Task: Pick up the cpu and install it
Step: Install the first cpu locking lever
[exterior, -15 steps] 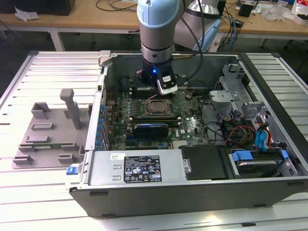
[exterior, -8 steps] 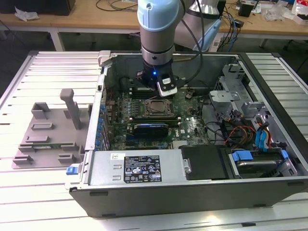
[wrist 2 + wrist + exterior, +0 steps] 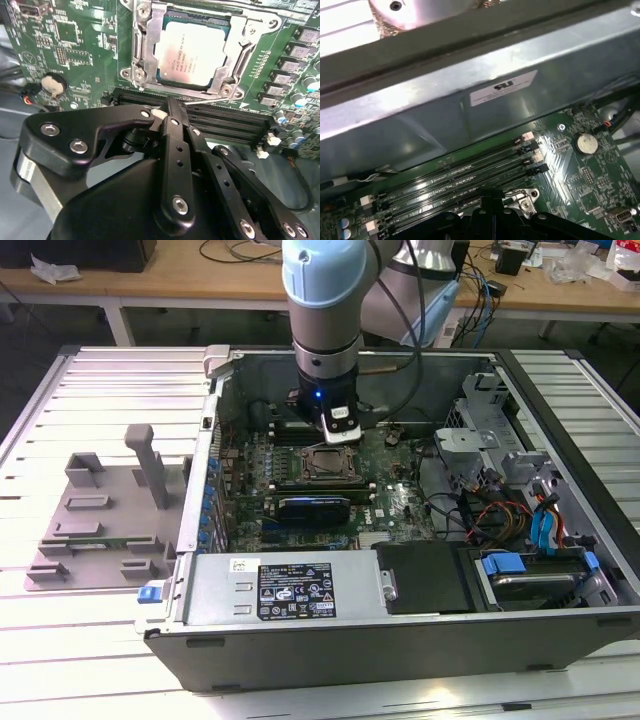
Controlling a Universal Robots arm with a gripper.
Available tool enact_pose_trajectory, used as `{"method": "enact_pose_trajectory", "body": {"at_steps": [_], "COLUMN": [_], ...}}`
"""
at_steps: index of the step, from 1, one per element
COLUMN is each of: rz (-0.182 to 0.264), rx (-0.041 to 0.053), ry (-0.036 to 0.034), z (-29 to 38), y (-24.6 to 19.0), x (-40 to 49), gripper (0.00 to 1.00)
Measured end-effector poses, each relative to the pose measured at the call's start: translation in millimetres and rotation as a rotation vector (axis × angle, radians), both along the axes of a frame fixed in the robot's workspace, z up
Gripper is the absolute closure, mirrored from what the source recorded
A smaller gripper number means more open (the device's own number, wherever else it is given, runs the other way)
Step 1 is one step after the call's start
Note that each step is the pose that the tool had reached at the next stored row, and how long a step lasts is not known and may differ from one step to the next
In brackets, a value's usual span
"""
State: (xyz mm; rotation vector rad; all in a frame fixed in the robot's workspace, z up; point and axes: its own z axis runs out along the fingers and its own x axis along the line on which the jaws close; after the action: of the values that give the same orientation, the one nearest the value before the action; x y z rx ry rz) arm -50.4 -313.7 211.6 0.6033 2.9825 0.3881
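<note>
The cpu [image 3: 192, 52], a silver-topped square chip with a thin green rim, lies flat in the motherboard socket, framed by the metal socket bracket [image 3: 145, 35]. In the exterior view the cpu [image 3: 325, 462] sits mid-board inside the open computer case. My gripper [image 3: 170, 102] hovers just beside the socket, over the black memory slots [image 3: 225, 120], with its fingers drawn together and nothing between them. In the exterior view the gripper [image 3: 340, 435] hangs from the arm just behind the socket. It does not touch the chip.
A grey plastic fixture [image 3: 100, 510] lies outside the case on the exterior view's left. The power supply [image 3: 290, 585] lines the case's near side, with a drive cage and cables [image 3: 520, 500] at the right. A coin battery [image 3: 585, 143] and the case wall [image 3: 445, 115] are close by.
</note>
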Motion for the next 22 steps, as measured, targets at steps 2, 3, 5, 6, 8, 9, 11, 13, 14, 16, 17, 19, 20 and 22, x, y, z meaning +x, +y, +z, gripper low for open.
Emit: {"method": "enact_pose_trajectory", "body": {"at_steps": [2,3,5,6,8,9,11,13,14,16,17,19,20,22], "rz": [-0.009,-0.014,-0.021,-0.026,-0.033,-0.037,-0.044,-0.052,-0.054,-0.058,-0.06,-0.069,-0.074,-0.082], "rx": [-0.0035,-0.0053,-0.0057,-0.0055,-0.0057,-0.0057,-0.0088,-0.0168,-0.0203,-0.0248,-0.0274,-0.0385,-0.0434,-0.0515], "ry": [0.0001,0.0,0.0001,0.0,0.0001,-0.0002,-0.0011,-0.0017,-0.0019,-0.0024,-0.0027,-0.0035,-0.0039,-0.0041], "z": [-0.1,-0.3,-0.3,-0.4,-0.5,-0.6,-1.8,-3.8,-4.4,-5.5,-6.1,-8.5,-9.8,-11.7], "y": [0.6,1.3,3.2,5.3,8.2,9.2,10.2,10.2,10.3,10.7,11.0,11.8,12.1,12.6], "x": [0.0,0.0,0.0,0.0,0.0,-0.1,-0.1,-0.1,-0.1,-0.1,-0.1,-0.1,-0.1,-0.2], "gripper": [0.89,0.89,0.89,0.89,0.89,0.89,0.89,0.89,0.89,0.89,0.89,0.89,0.89,0.89]}}
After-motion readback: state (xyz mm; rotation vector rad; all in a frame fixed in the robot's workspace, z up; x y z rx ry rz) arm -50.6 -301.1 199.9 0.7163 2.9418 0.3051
